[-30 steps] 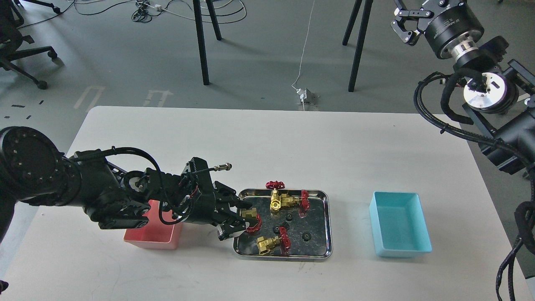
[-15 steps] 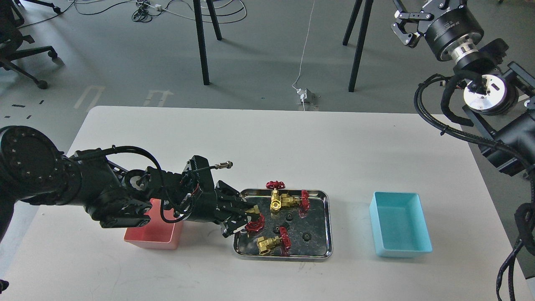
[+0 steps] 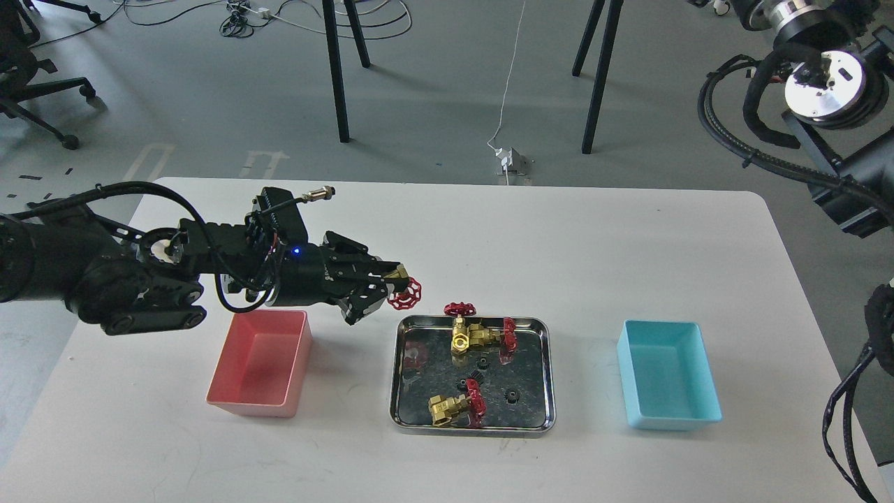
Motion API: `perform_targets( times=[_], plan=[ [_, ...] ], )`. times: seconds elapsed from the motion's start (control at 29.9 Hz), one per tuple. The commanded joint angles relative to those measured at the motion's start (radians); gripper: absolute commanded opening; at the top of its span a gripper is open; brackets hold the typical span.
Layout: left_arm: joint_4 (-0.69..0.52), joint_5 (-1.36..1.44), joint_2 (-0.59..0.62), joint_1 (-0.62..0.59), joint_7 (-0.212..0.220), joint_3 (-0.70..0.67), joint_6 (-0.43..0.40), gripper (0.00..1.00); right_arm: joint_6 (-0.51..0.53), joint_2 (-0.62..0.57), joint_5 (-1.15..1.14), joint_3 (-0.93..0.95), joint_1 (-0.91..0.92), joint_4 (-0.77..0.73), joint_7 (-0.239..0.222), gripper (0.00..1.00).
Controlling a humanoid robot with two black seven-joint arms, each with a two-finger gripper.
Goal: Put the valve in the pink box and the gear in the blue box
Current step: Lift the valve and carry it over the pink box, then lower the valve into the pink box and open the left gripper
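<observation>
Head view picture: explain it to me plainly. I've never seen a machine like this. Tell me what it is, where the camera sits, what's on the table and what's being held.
This is a humanoid robot with two black arms, seen from a camera in its own head looking forward and down at a white table.

Its left gripper, reaching in from the left, is shut on a small brass valve with a red handwheel, held in the air between the pink box and the steel tray. The pink box looks empty.

The tray holds three more valves and a few tiny black gears. A blue box sits to the right, also apparently empty.

The right arm is raised at the top right; its gripper is out of the picture.
</observation>
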Motion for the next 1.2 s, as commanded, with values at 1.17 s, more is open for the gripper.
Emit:
perform_targets(
  times=[1.17],
  plan=[
    [0.112,0.312,0.332,0.388,0.0,-0.214,0.0,0.14,-0.016,0.015,0.001,-0.032,-0.033,0.003,-0.025,1.0]
  ],
)
